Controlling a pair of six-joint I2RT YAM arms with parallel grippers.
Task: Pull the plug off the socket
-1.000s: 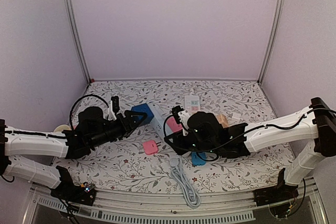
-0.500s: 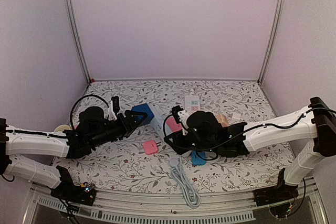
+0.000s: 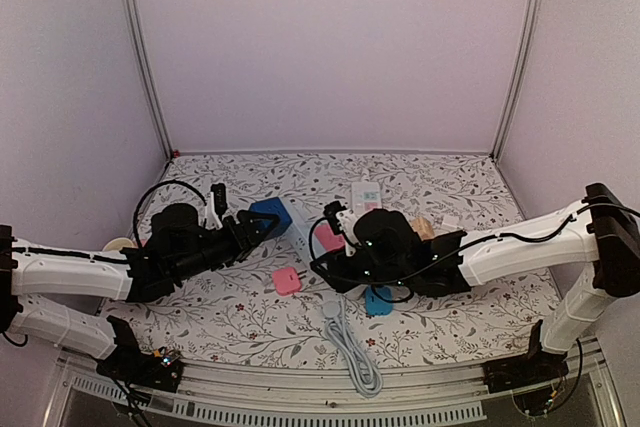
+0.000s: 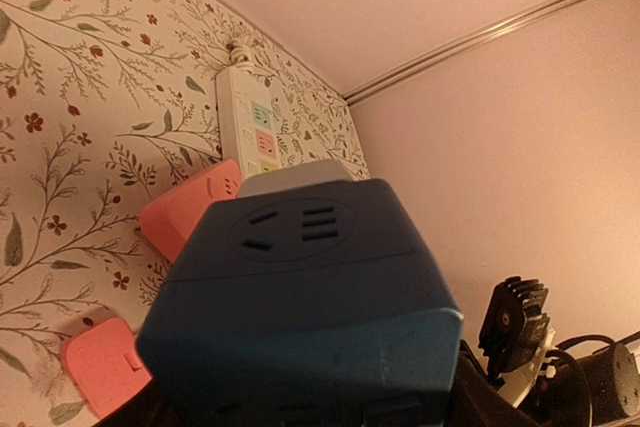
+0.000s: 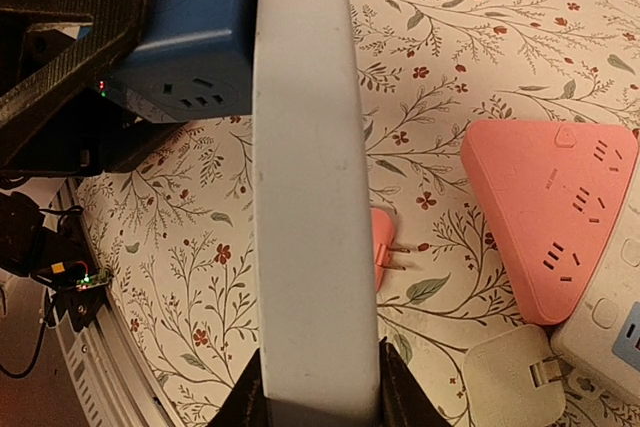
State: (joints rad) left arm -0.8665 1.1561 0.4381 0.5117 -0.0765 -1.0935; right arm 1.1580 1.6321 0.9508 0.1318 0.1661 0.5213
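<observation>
**A:** What's different from a second ago?

**B:** Very little. The right arm (image 3: 500, 247) has nudged a shade toward the left of the overhead view. The blue socket cube (image 4: 300, 267) sits where it was, left of centre over the tabletop (image 3: 430, 182).

**A:** And the claws?

**B:** The left claw (image 3: 257, 226) is about half spread, clamped across the cube's sides. The right claw (image 5: 320, 392) is nearly closed, pinching the pale grey power strip. That strip runs up the middle of the right wrist view toward the cube at upper left.

**A:** Has it come out?

**B:** I can't see the prongs. In the left wrist view the grey body lies right against the cube's far edge, so I'd judge the cube still seated — the pull hasn't parted them yet.

**A:** Anything nearby?

**B:** A pink triangular socket (image 5: 550, 212) and a loose pink plug (image 5: 383, 250) lie on the tabletop — right of the grey power strip in the right wrist view.
</observation>
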